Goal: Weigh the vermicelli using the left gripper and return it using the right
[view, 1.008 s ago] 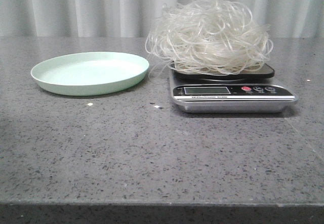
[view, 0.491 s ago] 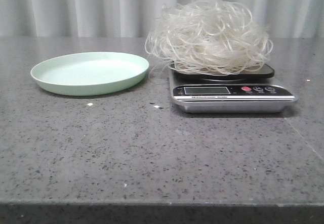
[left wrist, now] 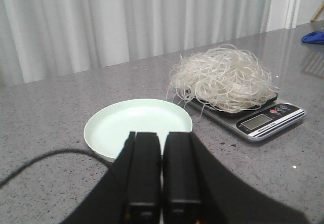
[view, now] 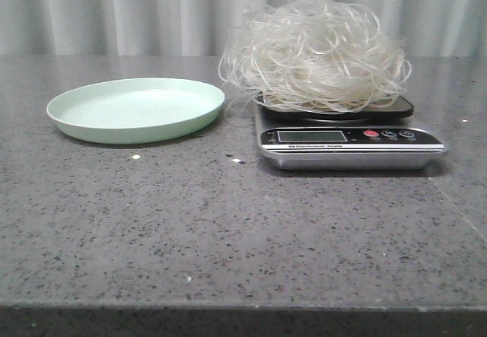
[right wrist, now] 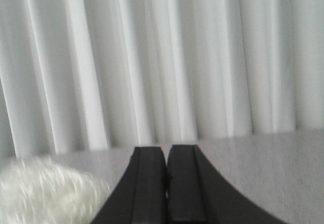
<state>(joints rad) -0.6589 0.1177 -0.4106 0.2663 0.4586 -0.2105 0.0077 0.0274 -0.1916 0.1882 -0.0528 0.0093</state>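
The vermicelli [view: 316, 55], a fluffy nest of whitish glassy strands, rests on the silver kitchen scale [view: 350, 143] at the right of the grey table. It also shows in the left wrist view [left wrist: 223, 77] and, blurred, in the right wrist view [right wrist: 45, 188]. The pale green plate [view: 135, 109] lies empty to the scale's left. My left gripper [left wrist: 162, 135] is shut and empty, held back from the plate [left wrist: 136, 125]. My right gripper [right wrist: 167, 148] is shut and empty, with the vermicelli off to one side. Neither gripper shows in the front view.
A white pleated curtain [view: 152, 10] hangs behind the table. The table's front edge [view: 243, 306] runs across the bottom of the front view. A blue object [left wrist: 313, 37] lies at the table's far corner in the left wrist view.
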